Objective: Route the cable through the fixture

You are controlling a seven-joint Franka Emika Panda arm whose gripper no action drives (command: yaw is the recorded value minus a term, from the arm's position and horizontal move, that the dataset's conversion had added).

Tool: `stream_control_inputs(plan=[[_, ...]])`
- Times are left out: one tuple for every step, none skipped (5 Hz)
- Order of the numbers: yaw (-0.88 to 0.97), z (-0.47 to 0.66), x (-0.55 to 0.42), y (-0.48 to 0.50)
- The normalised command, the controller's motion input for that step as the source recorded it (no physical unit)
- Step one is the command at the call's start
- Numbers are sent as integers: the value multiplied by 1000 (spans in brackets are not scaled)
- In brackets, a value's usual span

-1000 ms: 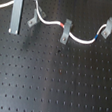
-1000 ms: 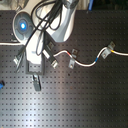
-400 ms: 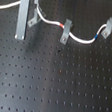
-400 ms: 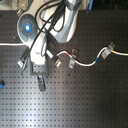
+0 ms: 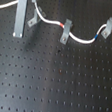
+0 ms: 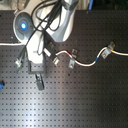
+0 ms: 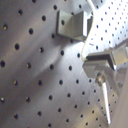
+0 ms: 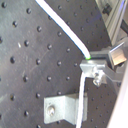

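The white cable runs from the first exterior view's left, past the gripper, and on through two taller light-grey clips; a red band sits by the left one, blue and yellow bands by the right one. The fixture, a short dark slanted clip, stands just right of my gripper. In the second exterior view the gripper hangs left of the fixture. In the second wrist view the jaws are shut on the cable, which drops alongside the fixture. The first wrist view shows the fixture with the cable at its side.
The black perforated board spreads under everything. In the second exterior view a round blue-lit device sits at the upper left, a wrist camera on the arm sits left of the gripper, and a small blue object lies at the left edge.
The gripper, still holding the cable, has shifted slightly downward in the second exterior view. The clips have not moved.
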Motion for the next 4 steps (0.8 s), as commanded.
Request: stream_control_inputs(plan=[[-226,240,-226,-29],[-385,433,-41,330],[-257,411,-45,358],[-177,231,-25,131]])
